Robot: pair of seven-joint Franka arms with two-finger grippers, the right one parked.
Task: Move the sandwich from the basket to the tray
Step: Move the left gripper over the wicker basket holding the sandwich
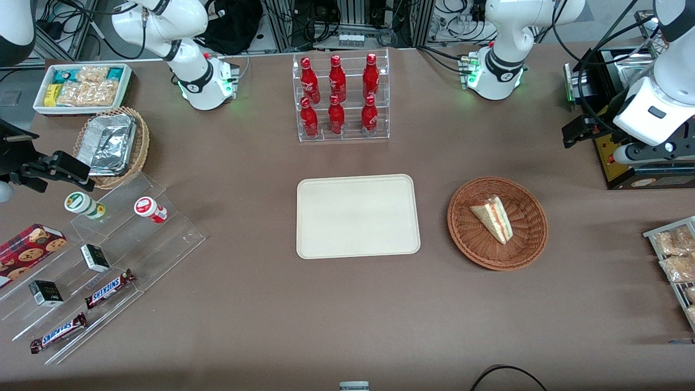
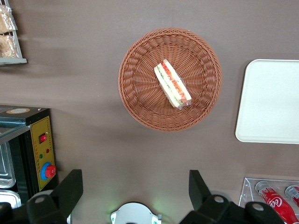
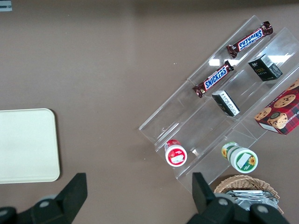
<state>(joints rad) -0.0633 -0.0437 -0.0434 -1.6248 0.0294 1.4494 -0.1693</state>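
The cream tray (image 3: 27, 145) is lying at the frame's left edge; two Snickers bars (image 3: 213, 79) are resting on the clear stepped rack (image 3: 205, 123), upper right.

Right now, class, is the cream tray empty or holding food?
Empty. The tray shows only bare cream surface; the sandwich lies in the wicker basket beside it. The open gripper hovers off to the side of that basket.
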